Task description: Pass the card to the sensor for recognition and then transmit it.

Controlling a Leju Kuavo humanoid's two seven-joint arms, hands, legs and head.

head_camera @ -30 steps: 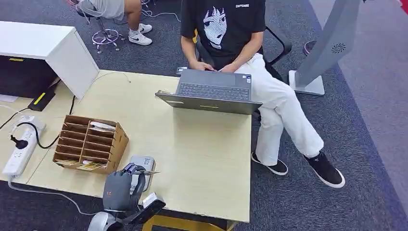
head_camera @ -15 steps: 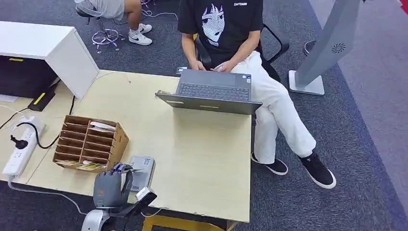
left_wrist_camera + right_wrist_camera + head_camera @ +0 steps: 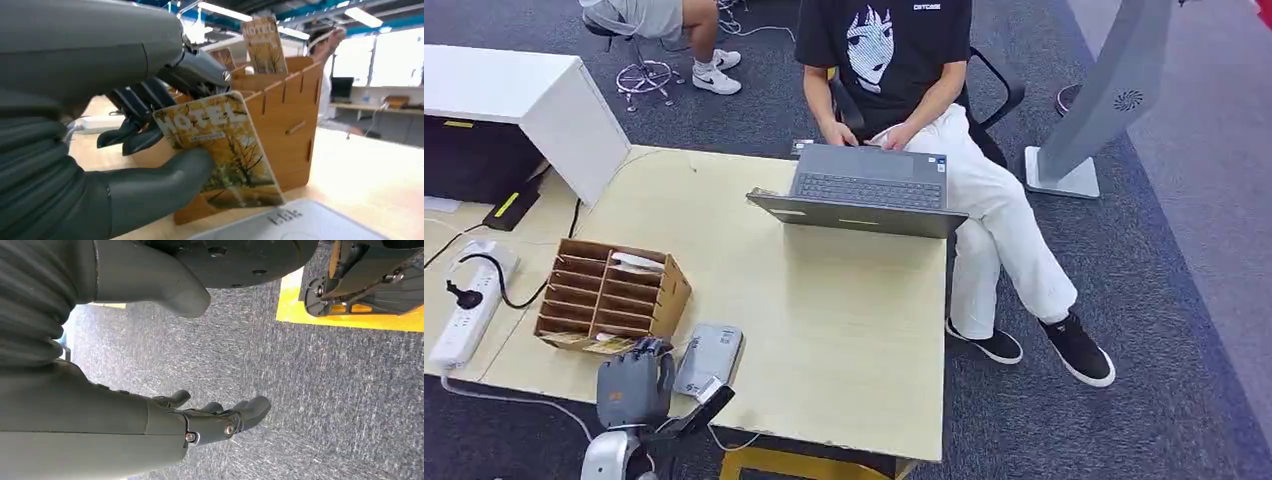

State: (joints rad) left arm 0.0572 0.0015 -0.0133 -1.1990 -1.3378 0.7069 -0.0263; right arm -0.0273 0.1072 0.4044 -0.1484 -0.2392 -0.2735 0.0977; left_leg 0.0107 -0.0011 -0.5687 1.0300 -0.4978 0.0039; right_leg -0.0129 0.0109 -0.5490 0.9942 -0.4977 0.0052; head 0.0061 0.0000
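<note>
Yellow and printed with an autumn tree and the word HOTEL, the card [image 3: 225,150] you are working with sits pinched in the left hand [image 3: 150,165], the thick thumb pressing its face from one side and the darker fingers [image 3: 135,107] behind it. From the head view you can see that left hand [image 3: 632,385] at the near edge of the wooden table [image 3: 844,330], just beside the grey sensor [image 3: 707,358], which lies flat on the tabletop near the front corner of the brown slotted card holder [image 3: 609,295]. In the left wrist view the card hangs over the sensor's pale casing [image 3: 295,225], close to it; you cannot tell from these pictures whether the two touch. The card holder [image 3: 285,125] stands right behind the card, with another HOTEL card [image 3: 264,45] upright in one of its slots. Your right hand [image 3: 215,420] hangs over grey carpet [image 3: 300,380], fingers loosely curled but apart, holding nothing. Across the table a person in a black printed shirt and white trousers [image 3: 924,90] sits behind a dark laptop [image 3: 864,190]. A white power strip [image 3: 469,300] with a black plug lies to the left of the holder.
</note>
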